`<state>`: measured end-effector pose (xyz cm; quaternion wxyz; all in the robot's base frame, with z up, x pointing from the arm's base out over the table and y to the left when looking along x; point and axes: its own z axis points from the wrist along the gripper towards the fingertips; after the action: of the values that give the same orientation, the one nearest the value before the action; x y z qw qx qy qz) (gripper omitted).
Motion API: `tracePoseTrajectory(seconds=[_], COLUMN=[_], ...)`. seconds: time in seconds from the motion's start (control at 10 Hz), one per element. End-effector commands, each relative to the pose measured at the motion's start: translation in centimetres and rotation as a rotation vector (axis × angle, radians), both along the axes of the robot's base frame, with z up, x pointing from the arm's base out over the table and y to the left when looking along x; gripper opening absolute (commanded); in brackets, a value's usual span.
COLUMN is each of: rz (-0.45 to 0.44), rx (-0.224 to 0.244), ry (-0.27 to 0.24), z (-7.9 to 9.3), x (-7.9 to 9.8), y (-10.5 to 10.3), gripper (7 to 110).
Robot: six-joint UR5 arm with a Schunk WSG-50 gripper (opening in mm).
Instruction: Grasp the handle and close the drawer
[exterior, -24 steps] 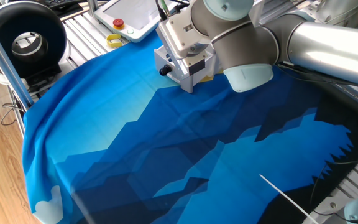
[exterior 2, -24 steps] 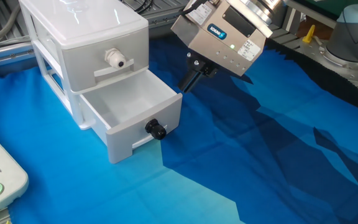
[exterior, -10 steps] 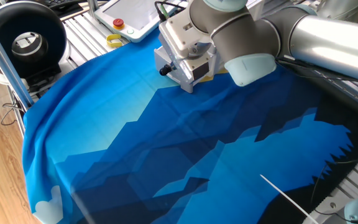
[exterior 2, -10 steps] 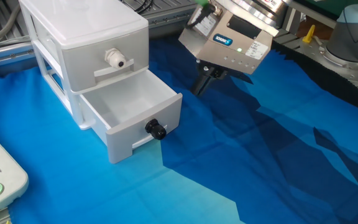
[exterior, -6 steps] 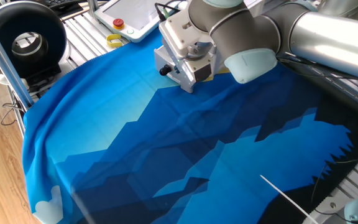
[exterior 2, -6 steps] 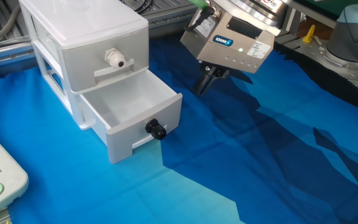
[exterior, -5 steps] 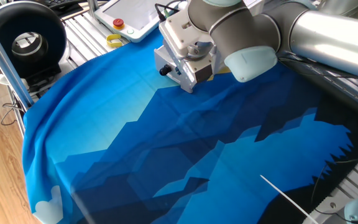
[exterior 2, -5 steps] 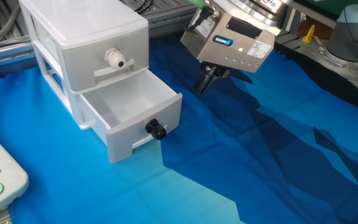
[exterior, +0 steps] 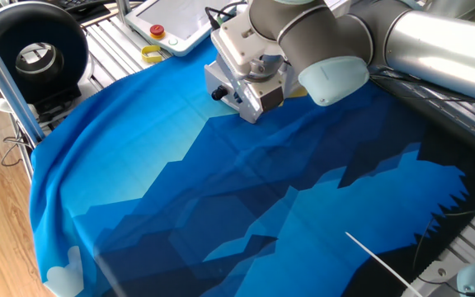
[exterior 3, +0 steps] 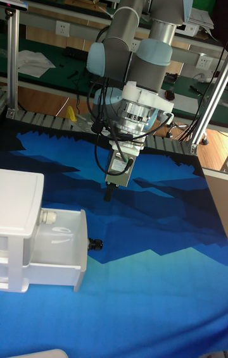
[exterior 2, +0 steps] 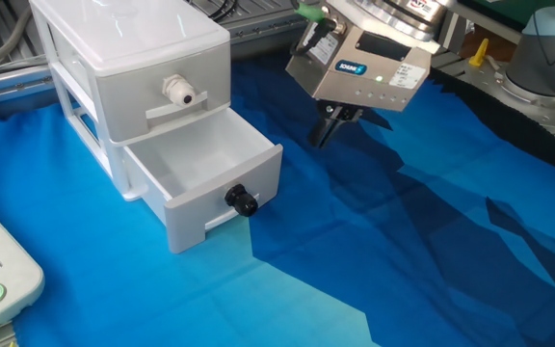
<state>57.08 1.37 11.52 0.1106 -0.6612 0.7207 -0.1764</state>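
handle (exterior 2: 242,201): black knob on the lower drawer front, below and left of the gripper (exterior 2: 328,129), well apart from it
drawer (exterior 2: 207,173): pulled out of the white cabinet (exterior 2: 114,48), empty
gripper: fingers pressed together, holding nothing, hanging above the blue cloth (exterior 2: 374,260)
upper drawer knob (exterior 2: 176,92): white, left of the gripper
pendant (exterior: 174,18): beyond the cloth

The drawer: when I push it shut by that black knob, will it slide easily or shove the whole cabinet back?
The drawer looks like thin, empty plastic, so probably light and easy-sliding. The cabinet sits loose on cloth, so it may skid or bunch it. The handle is small and round; fingers might slip.
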Motion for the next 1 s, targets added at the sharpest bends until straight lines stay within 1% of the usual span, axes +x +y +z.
tracePoseTrajectory(seconds=[0.0, 0.1, 0.2, 0.3, 0.4, 0.7, 0.9], rz=[0.005, 0.027, 0.05, 0.064, 0.067, 0.066, 0.061], rx=[0.016, 0.016, 0.011, 0.002, 0.002, 0.047, 0.045], ry=[-0.014, -0.05, -0.109, -0.15, -0.158, -0.168, -0.175], z=[0.2, 0.6, 1.3, 1.8, 1.9, 2.0, 2.1], x=[0.4, 1.2, 2.6, 3.5, 3.7, 3.8, 4.0], y=[0.3, 0.5, 0.7, 0.6, 0.7, 1.6, 1.6], gripper=[7, 7, 7, 7, 7, 7, 7])
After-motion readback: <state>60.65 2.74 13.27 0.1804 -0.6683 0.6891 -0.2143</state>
